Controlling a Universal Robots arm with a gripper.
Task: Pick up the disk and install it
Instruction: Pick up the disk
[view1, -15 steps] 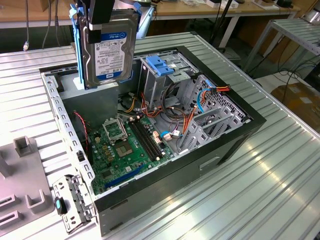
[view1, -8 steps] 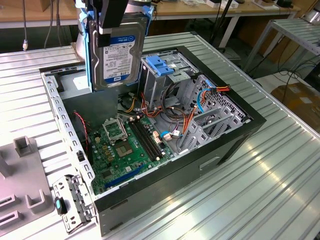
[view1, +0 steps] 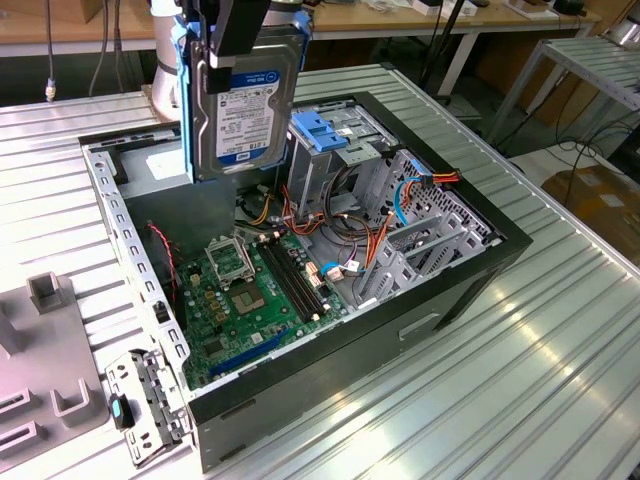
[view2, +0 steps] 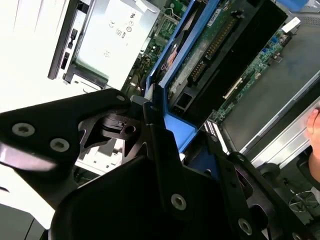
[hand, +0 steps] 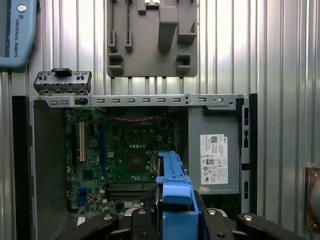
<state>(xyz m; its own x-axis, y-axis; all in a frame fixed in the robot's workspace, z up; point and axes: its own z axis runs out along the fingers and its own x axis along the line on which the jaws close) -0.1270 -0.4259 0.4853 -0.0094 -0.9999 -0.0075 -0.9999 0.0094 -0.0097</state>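
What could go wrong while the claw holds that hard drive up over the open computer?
1. The claw grips the disk by its top end alone. If it slipped, the disk would likely drop onto the bare motherboard in the open case.
2. Loose orange and red cables lie beside the metal cage with the blue top. The disk's blue frame might snag them if it passes close.
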